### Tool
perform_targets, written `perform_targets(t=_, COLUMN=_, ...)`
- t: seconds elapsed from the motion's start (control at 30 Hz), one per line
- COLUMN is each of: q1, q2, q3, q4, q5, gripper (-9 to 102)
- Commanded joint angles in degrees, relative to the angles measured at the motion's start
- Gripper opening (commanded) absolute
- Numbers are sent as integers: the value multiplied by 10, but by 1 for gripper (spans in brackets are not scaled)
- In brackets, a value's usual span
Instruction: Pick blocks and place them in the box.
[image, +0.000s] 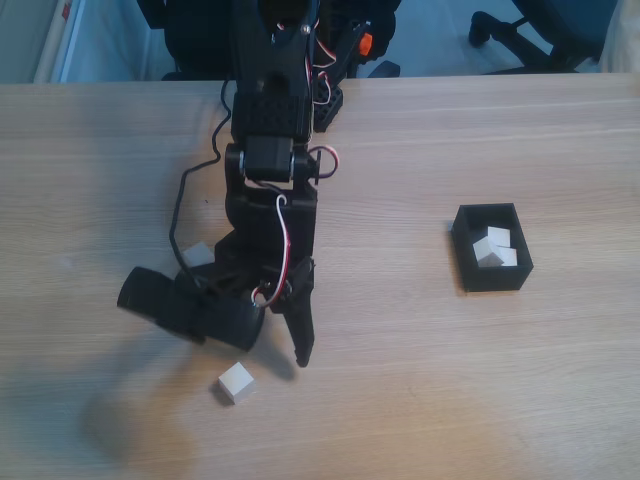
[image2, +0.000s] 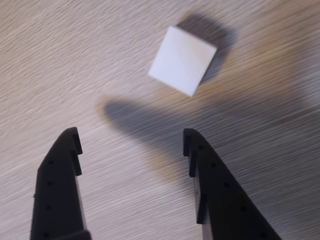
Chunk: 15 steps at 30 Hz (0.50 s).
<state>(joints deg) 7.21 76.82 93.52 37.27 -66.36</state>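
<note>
While its fingers stand spread with nothing between them, the claw (image2: 131, 137) hovers over the wooden desk (image: 420, 400), a white block (image2: 182, 60) lying just ahead of it. Another block (image: 197, 254) sits beside the arm. Three blocks (image: 492, 247) rest in the black box (image: 495, 278), well apart to the right in the fixed view.

A light wood-grain tabletop (image: 480, 400) fills most of the fixed view, with soft shadows lying across its left part. Beyond its far edge lies a pale grey-blue floor (image: 430, 40), where the dark wheeled base of an office chair (image: 520, 30) stands at the upper right.
</note>
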Motion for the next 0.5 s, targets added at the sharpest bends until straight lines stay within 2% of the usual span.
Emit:
perform_targets(t=0.0, q1=16, q2=-7, q3=-48, q4=-11, q5=-12, gripper=22)
perform_targets(t=0.47, q1=34, q2=-78, q3=-124, q4=-14, q5=-28, gripper=22)
